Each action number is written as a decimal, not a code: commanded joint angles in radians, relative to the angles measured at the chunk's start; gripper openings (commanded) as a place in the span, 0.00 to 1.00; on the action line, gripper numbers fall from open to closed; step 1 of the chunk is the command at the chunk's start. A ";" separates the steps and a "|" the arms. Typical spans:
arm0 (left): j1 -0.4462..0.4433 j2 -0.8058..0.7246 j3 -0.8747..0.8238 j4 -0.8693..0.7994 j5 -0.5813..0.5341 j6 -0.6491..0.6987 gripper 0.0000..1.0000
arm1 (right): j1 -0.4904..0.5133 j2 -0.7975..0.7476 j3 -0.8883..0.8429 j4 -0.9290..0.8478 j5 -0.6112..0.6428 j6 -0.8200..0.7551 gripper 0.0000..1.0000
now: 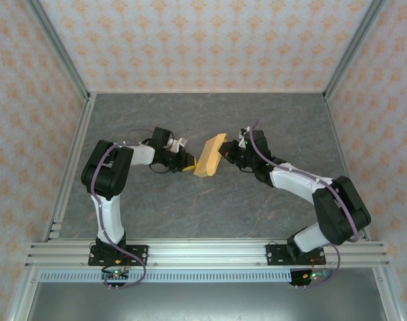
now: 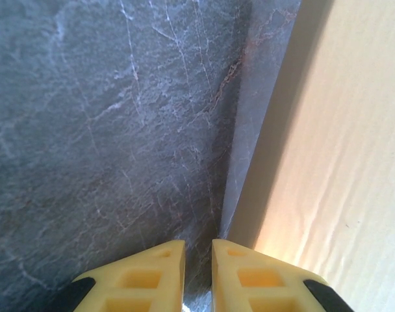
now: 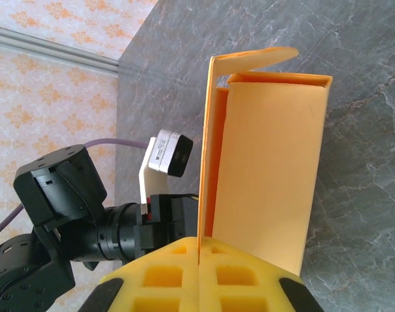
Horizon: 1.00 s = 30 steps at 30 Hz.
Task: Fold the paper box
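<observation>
Though partly folded, paper box gapes; orange-tan

2 black-white arms, yellow tools

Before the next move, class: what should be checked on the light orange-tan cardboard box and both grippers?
1. Right gripper clamped on a panel of the light orange-tan cardboard box: ok.
2. Left gripper gripping the box: not ok; jaws slightly apart, nothing between, box beside them.
3. Far end flap closed: not ok; it stands open.
4. Box resting on the grey stone-look table: cannot tell.
</observation>
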<state>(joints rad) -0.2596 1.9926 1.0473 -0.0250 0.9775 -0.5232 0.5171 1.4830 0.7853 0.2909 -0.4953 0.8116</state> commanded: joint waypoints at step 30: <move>-0.030 -0.249 -0.013 -0.338 -0.644 0.106 0.49 | 0.096 0.188 0.173 -0.212 0.207 -0.012 0.02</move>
<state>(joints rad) -0.3126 1.8477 1.0695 -0.2550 0.5896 -0.4427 0.6064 1.6485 0.9596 0.1814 -0.3389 0.8227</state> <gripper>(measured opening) 0.490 0.045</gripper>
